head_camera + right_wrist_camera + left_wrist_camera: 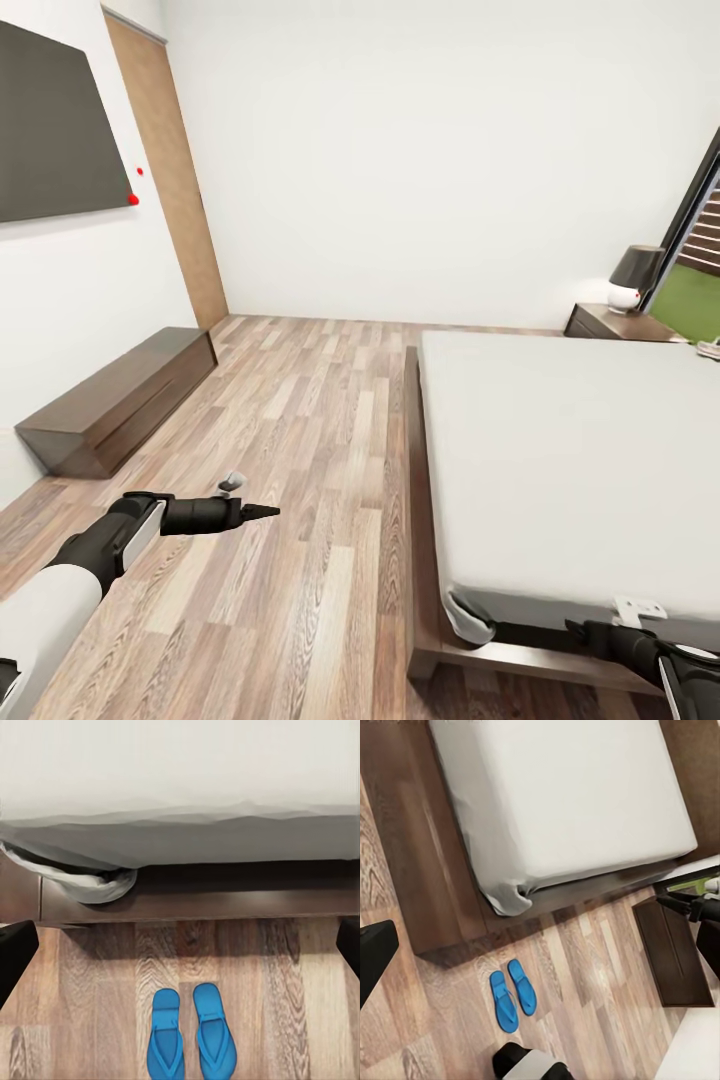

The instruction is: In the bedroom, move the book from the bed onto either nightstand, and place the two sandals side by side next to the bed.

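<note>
On the floor [90, 982] near the bed [180, 780], two sandals [192, 1031] side by side in wrist views; left hand [262, 512] open, right hand's state unclear.

From above, the large platform bed [562, 802] with its pale-grey mattress and dark-brown wood frame took up most of the scene. On the wood-plank floor [600, 975] just off its foot corner lay the two bright blue flip-flop sandals [512, 994], side by side and nearly touching. A long dark glossy bench [671, 949] stood well apart from them.
</note>
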